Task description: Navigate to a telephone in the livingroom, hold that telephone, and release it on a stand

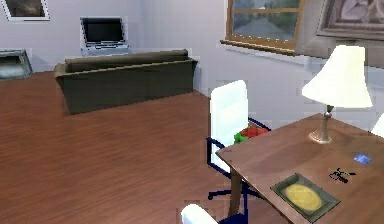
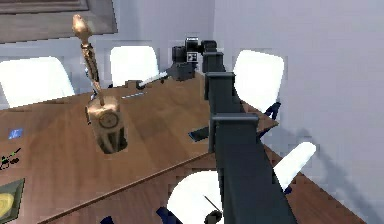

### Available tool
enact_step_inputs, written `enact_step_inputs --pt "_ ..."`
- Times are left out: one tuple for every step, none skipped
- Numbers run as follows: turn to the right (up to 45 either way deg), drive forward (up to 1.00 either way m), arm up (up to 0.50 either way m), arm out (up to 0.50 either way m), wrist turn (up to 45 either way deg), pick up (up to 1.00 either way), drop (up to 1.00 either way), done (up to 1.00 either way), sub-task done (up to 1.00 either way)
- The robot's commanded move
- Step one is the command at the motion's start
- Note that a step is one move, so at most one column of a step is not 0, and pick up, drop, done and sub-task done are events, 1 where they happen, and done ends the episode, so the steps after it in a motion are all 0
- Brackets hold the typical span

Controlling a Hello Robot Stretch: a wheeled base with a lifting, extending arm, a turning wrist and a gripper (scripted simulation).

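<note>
My arm (image 2: 232, 140) reaches out over a brown wooden table (image 2: 160, 130). The gripper (image 2: 152, 80) sits at the table's far edge, in front of a white chair (image 2: 133, 62). I cannot tell whether it holds anything. Small dark items (image 1: 343, 174) and a small blue thing (image 1: 362, 157) lie on the table (image 1: 290, 155) in the forward view; they appear again as dark items (image 2: 10, 156) and a blue thing (image 2: 14, 133) at the arm side view's left. None has a clear telephone shape. A white stand (image 1: 104, 47) with a television stands against the far wall.
A dark sofa (image 1: 125, 80) stands across the wooden floor. A lamp (image 1: 338, 85) and a tray (image 1: 305, 195) sit on the table. A thin wooden statue (image 2: 88, 55) and a round vessel (image 2: 108, 128) stand near the arm. White chairs (image 1: 229, 115) ring the table.
</note>
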Motion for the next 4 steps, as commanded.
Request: enact_step_inputs --pt "0.0 0.00 0.00 0.00 45.0 0.00 0.00 0.00 0.00" --pt "0.0 0.00 0.00 0.00 6.0 0.00 0.00 0.00 0.00" --pt "0.0 0.00 -0.32 0.00 0.0 0.00 0.00 0.00 0.00" --pt "0.0 0.00 0.00 0.00 0.0 1.00 0.00 0.00 0.00"
